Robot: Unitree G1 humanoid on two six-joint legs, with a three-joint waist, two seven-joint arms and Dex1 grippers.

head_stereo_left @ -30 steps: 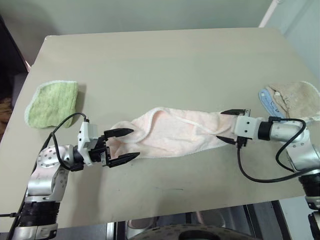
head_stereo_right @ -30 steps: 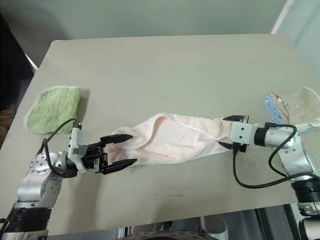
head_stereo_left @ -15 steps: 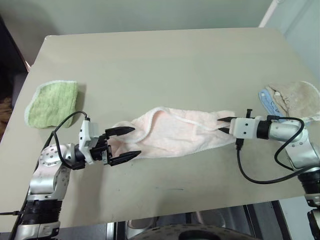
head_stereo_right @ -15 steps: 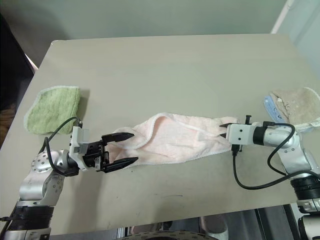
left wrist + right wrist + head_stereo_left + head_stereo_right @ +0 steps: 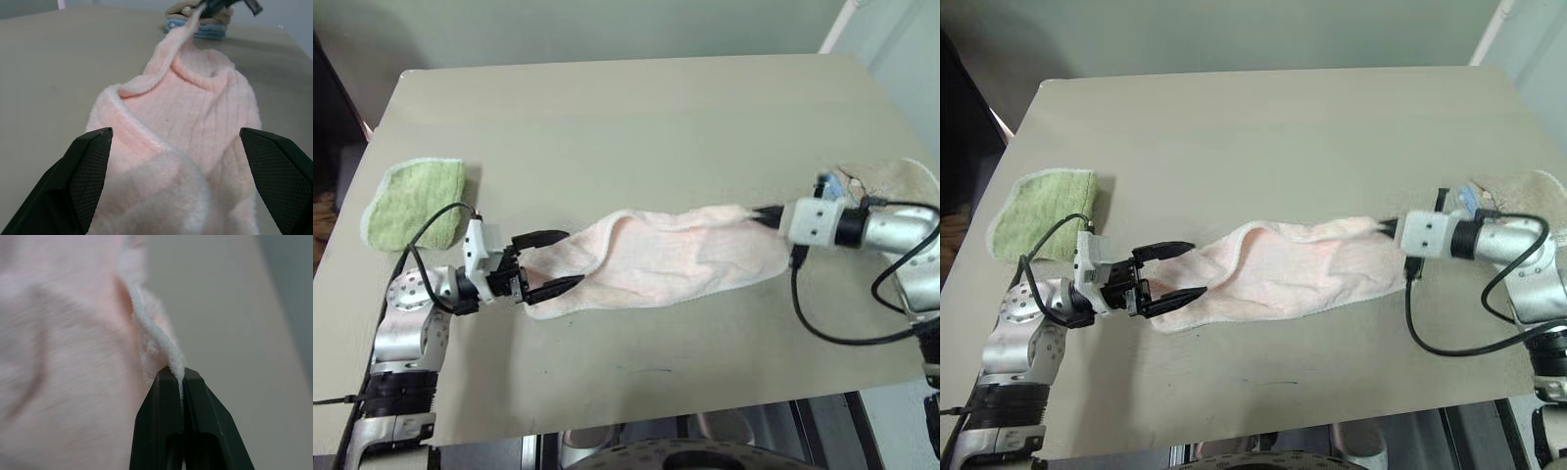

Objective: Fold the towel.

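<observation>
- Left eye view: the towel (image 5: 666, 259) is seen stretched in a long, rumpled band across the near half of the desk (image 5: 636, 117). The right gripper (image 5: 766, 212) is clamped on the white-edged right end of the towel, which is raised off the desk there. The left gripper (image 5: 551, 262) is held wide, with one black finger on each side of the towel's left end; no pinch is seen.
- Right eye view: a green terry cloth (image 5: 1038, 211) is seen lying well to the left of the towel, near the desk's left edge. A beige cloth with blue trim (image 5: 1513, 191) is seen just beyond the towel's right end, partly behind the right arm.
- Left wrist view: the towel's left end is shown bunched between the two widely parted fingers (image 5: 83, 171), and the rest of the towel runs away toward the right gripper (image 5: 222, 4), where a thin strip of edging is lifted.
- Right wrist view: the two fingers (image 5: 166, 431) are shown pressed together on the towel's white edging (image 5: 151, 328), with the pink pile hanging beside them.
</observation>
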